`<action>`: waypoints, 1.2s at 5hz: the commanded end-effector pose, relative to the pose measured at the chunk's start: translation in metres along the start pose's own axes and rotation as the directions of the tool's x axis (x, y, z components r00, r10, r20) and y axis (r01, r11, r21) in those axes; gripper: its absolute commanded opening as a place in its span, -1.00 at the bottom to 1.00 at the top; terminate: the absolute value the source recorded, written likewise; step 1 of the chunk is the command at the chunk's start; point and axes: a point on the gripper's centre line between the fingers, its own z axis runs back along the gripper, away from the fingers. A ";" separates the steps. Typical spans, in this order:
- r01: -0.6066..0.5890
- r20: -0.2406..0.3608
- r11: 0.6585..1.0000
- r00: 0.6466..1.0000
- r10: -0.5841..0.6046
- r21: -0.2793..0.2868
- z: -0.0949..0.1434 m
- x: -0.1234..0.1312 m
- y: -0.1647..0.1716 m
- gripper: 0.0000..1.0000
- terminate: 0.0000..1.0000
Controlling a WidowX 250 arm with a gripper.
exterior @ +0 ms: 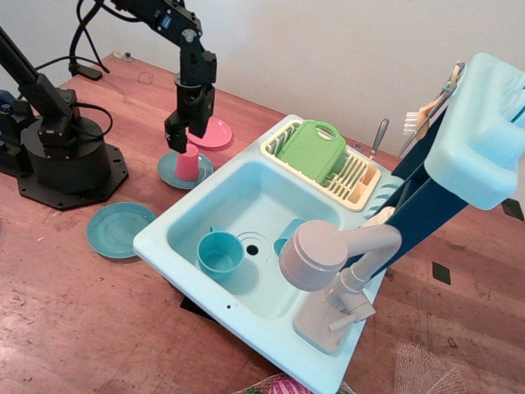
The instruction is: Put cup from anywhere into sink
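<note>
On the teal saucer left of the aqua plastic sink, my gripper straddles the small pink plastic cup; grip unclear. Lifting loosely, I'd likely tip it.

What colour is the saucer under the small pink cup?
Teal. The saucer under the cup shows in the only view, observation.image.

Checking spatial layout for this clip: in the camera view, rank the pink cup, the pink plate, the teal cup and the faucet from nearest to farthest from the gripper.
From the gripper:
1. pink cup, directly beneath it on a teal saucer.
2. pink plate, just beside it toward the wall.
3. teal cup, inside the sink basin.
4. faucet, at the sink's far front corner.
</note>
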 end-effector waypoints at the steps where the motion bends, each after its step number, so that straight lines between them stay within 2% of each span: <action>1: 0.000 0.000 1.000 1.000 0.000 0.000 0.000 0.000 0.000 1.00 -1.00; 2: 0.008 -0.001 1.000 1.000 -0.008 -0.002 0.000 0.026 0.012 1.00 -1.00; 3: 0.007 -0.002 1.000 1.000 -0.007 -0.007 -0.004 0.042 0.016 1.00 -1.00; 5: -0.011 0.002 1.000 1.000 0.011 -0.021 -0.010 0.046 0.019 1.00 -1.00; 6: -0.049 0.000 0.999 0.999 0.049 -0.006 0.000 0.023 0.012 1.00 -1.00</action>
